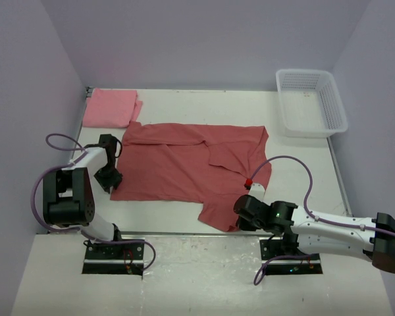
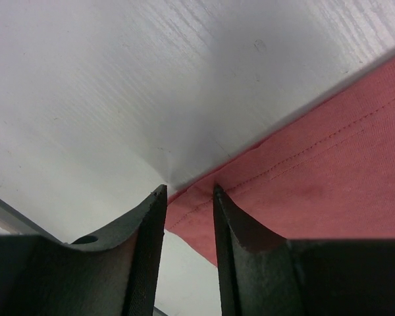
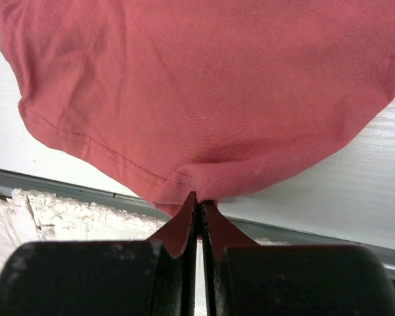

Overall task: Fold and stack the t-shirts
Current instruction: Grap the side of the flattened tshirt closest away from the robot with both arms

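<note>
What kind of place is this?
Probably a robot lab's test booth: plain walls box in a white table, two robot arms are bolted at its edge, and a red t-shirt lies spread out.

We see a brick-red shirt (image 1: pixel 191 164) with matching stitching along its hem, a lighter pink shirt (image 1: pixel 110 107), a white lattice basket (image 1: pixel 336 105), a white table (image 1: pixel 303 148) with faint grain, pale lilac walls (image 1: pixel 204 39) and purple cables (image 1: pixel 285 157) on black-and-white arms (image 1: pixel 329 230).

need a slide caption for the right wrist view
Right gripper pinched shut on the hem of the brick-red t-shirt, close to the near edge of the white table.
</note>
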Tool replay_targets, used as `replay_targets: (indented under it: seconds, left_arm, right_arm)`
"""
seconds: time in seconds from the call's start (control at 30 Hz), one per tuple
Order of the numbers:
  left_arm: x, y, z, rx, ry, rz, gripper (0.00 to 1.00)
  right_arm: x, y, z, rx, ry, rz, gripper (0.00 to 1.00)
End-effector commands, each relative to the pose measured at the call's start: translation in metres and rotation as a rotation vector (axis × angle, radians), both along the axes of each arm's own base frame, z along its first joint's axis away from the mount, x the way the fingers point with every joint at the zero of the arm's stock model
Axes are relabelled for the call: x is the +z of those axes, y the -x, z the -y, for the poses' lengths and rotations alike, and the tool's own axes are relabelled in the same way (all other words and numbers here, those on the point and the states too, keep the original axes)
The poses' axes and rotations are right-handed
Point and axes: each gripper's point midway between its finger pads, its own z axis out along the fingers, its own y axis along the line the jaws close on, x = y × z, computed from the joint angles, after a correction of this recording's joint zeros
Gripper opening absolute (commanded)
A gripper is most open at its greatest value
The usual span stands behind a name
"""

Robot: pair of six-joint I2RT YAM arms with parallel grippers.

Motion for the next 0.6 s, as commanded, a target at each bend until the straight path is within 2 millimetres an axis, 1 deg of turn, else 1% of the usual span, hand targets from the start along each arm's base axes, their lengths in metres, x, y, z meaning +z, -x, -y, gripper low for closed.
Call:
replay_targets:
  seconds: [0.0,0.03,0.27,0.33,0.37,0.4,0.43,0.47,0.57]
  left_arm:
    - [-0.014,-0.004,0.002,-0.011,0.033,0.007,0.36]
    - [-0.017,-0.004,0.003,-0.017,0.039,-0.001,0.36]
    - [-0.026,-0.005,0.005,-0.016,0.072,0.001,0.27]
    - [-0.027,-0.004,0.004,-0.015,0.075,0.001,0.21]
    - [-0.027,-0.003,0.003,-0.009,0.076,0.002,0.17]
    - [-0.028,-0.002,0.003,-0.007,0.078,0.000,0.15]
    - [-0.029,-0.002,0.002,-0.006,0.080,0.003,0.10]
    - [-0.029,-0.002,0.002,-0.005,0.085,0.000,0.09]
    - [-0.031,-0.002,0.001,0.000,0.090,0.003,0.09]
  right_arm:
    - [0.000,-0.001,0.000,-0.015,0.001,0.005,0.00]
    - [0.000,-0.001,-0.001,-0.017,-0.002,0.003,0.00]
    - [-0.002,0.000,0.001,-0.019,0.005,-0.001,0.00]
    - [-0.002,-0.001,0.001,-0.021,0.006,-0.001,0.00]
    - [-0.002,0.000,0.000,-0.019,0.004,-0.001,0.00]
    - [-0.002,-0.001,0.000,-0.021,0.004,-0.001,0.00]
    - [-0.002,0.000,0.000,-0.020,0.007,-0.004,0.00]
    - [-0.003,0.000,0.000,-0.020,0.011,-0.006,0.00]
    - [-0.003,0.000,-0.001,-0.017,0.009,-0.007,0.00]
